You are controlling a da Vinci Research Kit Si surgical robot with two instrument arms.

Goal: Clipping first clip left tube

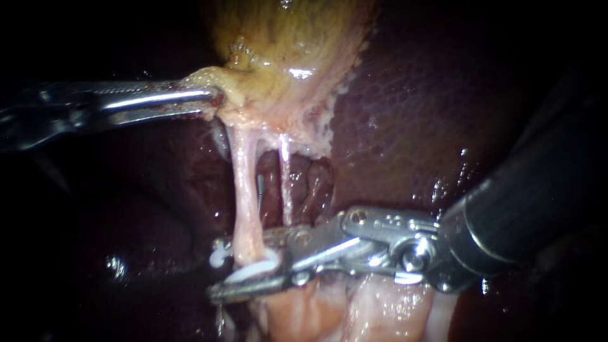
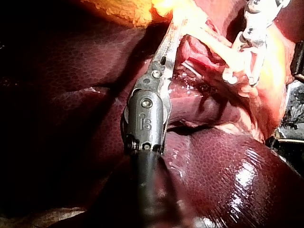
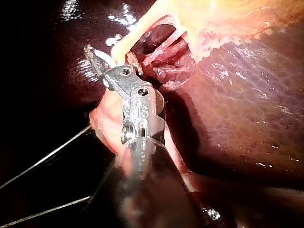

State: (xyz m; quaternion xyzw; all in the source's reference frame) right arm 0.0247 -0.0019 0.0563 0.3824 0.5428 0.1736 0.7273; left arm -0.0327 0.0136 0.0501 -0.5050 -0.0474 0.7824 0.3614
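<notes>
The left tube point(image 1: 244, 190) runs taut from the gallbladder point(image 1: 285, 38) down into the hand of the right instrument point(image 1: 218, 269), crossing between its two jaws near their tips. A white clip point(image 1: 256, 271) sits in that hand, pressed by one jaw from each side and wrapped round the tube just above the pale tissue below. The right instrument comes in low from the right and lies nearly level across the liver point(image 1: 405, 114), its wrist bent. A thinner right tube point(image 1: 286, 183) hangs just beside the first, outside the jaws. Higher up, the left instrument point(image 1: 217, 98) reaches in level from the left, the jaws of its hand clamped on the yellow lower edge of the gallbladder.
</notes>
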